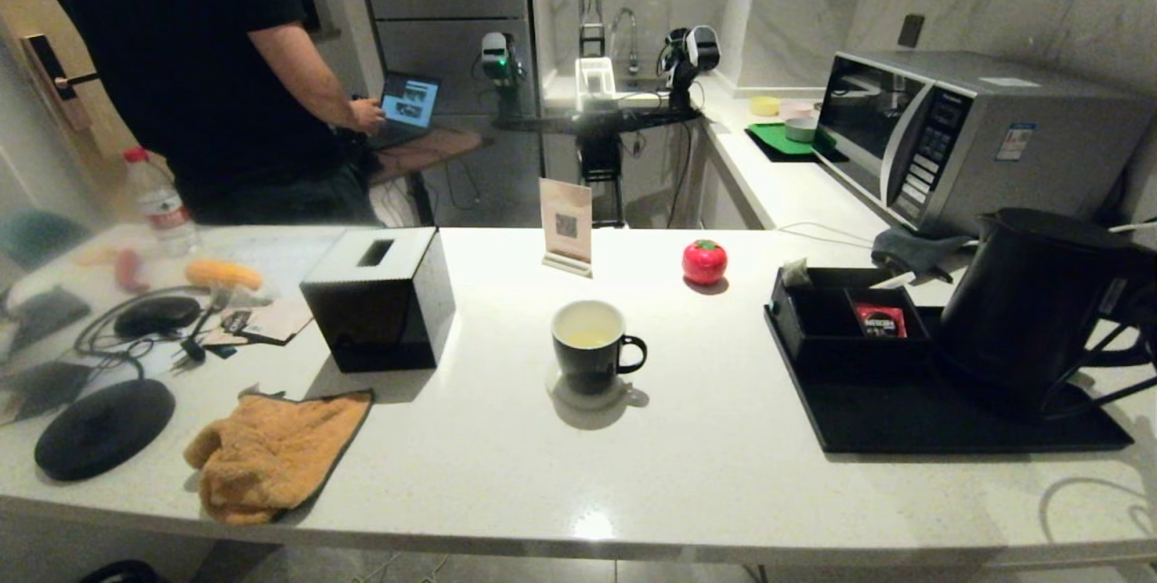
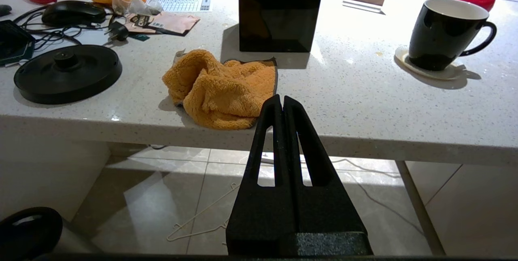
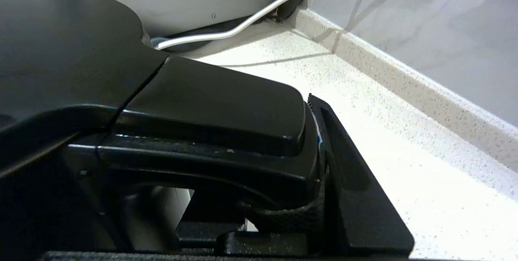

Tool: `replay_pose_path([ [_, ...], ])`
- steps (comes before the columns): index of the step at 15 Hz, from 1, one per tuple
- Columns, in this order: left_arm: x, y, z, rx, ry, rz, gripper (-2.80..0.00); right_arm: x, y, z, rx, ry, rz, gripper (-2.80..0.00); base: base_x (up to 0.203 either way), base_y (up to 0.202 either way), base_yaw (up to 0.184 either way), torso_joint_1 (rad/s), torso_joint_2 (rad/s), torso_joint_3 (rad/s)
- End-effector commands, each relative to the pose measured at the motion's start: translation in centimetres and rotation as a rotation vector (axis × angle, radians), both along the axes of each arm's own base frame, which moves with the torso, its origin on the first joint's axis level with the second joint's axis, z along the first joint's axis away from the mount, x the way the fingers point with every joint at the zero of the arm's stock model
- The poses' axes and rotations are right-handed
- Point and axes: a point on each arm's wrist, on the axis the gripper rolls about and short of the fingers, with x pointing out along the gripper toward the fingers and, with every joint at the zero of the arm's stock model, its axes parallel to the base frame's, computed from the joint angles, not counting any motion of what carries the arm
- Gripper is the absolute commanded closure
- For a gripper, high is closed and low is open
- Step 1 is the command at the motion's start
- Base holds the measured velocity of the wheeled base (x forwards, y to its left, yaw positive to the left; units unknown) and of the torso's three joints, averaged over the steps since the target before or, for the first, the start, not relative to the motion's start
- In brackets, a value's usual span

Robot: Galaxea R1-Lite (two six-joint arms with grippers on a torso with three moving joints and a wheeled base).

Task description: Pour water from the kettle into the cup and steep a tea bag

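The black kettle point(image 1: 1021, 303) stands upright on a black tray point(image 1: 904, 425) at the right. My right gripper point(image 3: 259, 139) is shut on the kettle's loop handle point(image 3: 210, 107), with one finger point(image 3: 352, 180) pressed against the handle's outer end. The black cup point(image 1: 589, 350) sits on a white coaster mid-counter, holding pale yellowish water point(image 1: 587, 337). The greyish-green tea bag point(image 1: 795, 272) rests on the far left corner of the black organiser box point(image 1: 813, 312). My left gripper point(image 2: 282, 98) is shut and empty, low in front of the counter edge, far from the cup point(image 2: 445, 34).
A black tissue box point(image 1: 380, 298), an orange cloth point(image 1: 271, 452) and the round kettle base point(image 1: 104, 427) lie to the left. A red packet point(image 1: 879, 321) sits in the organiser. A red tomato-shaped object point(image 1: 704, 261), a sign point(image 1: 567, 226) and a microwave point(image 1: 958, 136) stand behind. A person point(image 1: 199, 68) stands at the back left.
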Motion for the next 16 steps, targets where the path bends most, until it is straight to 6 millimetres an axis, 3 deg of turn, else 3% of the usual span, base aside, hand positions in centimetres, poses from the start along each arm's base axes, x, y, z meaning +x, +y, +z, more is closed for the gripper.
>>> replay_pose_path([
  [1, 0.0, 0.0, 0.0, -0.001, 0.001, 0.001, 0.0, 0.3, -0.1, -0.5, 0.0, -0.002, 0.0, 0.0, 0.0, 0.0, 0.0, 0.0, 0.0, 0.0],
  [16, 0.0, 0.0, 0.0, -0.001, 0.001, 0.001, 0.0, 0.7, 0.4, -2.8, -0.012, -0.011, 0.045, 0.0, 0.0, 0.0, 0.0, 0.0, 0.0, 0.0],
])
